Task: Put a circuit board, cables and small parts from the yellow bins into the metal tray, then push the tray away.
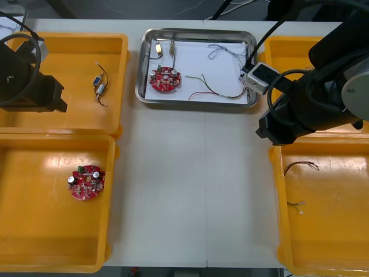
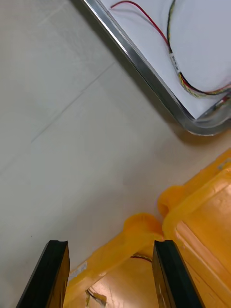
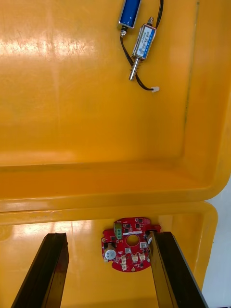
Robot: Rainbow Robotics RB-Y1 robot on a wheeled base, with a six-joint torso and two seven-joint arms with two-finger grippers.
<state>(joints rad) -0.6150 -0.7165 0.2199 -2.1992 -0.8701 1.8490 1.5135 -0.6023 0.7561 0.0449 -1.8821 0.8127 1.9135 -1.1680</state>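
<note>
As tray (image 1: 196, 103) holds board (image 1: 165, 79), cables (image 1: 222, 92), parts (image 1: 164, 47), I push next: right claw (image 2: 110, 243) open, empty, near tray's corner; meet rim squarely, push straight; left claw (image 3: 108, 236) open, idle over bins (image 1: 63, 63).

The left arm (image 1: 26, 81) is reaching in from the left edge of the front view, its dark bulk hanging over the far left part of the tabletop (image 1: 190, 190). The left gripper (image 3: 108, 236) is pointing downward, its two black jaws standing wide apart and gripping nothing. The right arm (image 1: 311, 98) is coming in from the right edge, angling inward over the far right part. The right gripper (image 2: 110, 243) is likewise facing down, its jaws spread wide and holding nothing.
</note>
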